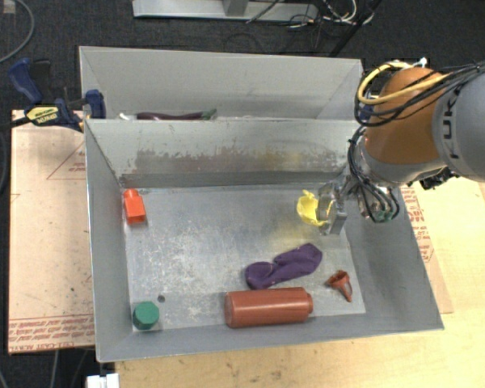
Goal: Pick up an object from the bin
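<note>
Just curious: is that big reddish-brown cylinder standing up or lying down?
Lying down: the reddish-brown cylinder rests on its long side on the bin floor.

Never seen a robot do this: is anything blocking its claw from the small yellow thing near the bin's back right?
Nothing visible does. The gripper is close beside the yellow thing, with nothing between them. The purple thing and the brown-red cylinder lie apart, toward the front.

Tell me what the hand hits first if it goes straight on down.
Probably the small yellow thing near the bin's right wall: the hand points down right beside its edge. Depth is unclear, so it may instead land on the bare bin floor.
</note>
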Controlling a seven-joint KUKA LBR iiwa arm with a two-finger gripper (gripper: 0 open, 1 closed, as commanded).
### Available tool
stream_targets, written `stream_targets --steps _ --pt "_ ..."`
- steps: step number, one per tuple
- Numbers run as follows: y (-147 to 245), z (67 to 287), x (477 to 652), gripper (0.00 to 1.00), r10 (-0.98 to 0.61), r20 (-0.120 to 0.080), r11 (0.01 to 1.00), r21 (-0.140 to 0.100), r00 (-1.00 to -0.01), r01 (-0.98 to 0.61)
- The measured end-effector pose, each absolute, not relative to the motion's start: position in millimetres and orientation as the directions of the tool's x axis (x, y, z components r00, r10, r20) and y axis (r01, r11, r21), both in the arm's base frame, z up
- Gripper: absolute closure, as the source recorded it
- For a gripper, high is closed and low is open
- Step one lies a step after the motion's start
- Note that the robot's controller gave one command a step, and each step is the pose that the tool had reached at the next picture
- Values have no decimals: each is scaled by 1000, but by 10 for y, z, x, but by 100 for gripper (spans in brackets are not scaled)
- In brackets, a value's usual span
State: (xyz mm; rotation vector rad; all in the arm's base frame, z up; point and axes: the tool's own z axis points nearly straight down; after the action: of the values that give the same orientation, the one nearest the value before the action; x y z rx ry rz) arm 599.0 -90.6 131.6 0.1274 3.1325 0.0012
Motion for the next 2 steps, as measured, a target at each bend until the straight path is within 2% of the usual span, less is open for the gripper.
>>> stream_targets --steps 1,2 --pt "-905 1317 5990 0 81 -6 997 1 -997 81" --pt "-905 1316 5990 0 81 -6 997 1 -997 81"
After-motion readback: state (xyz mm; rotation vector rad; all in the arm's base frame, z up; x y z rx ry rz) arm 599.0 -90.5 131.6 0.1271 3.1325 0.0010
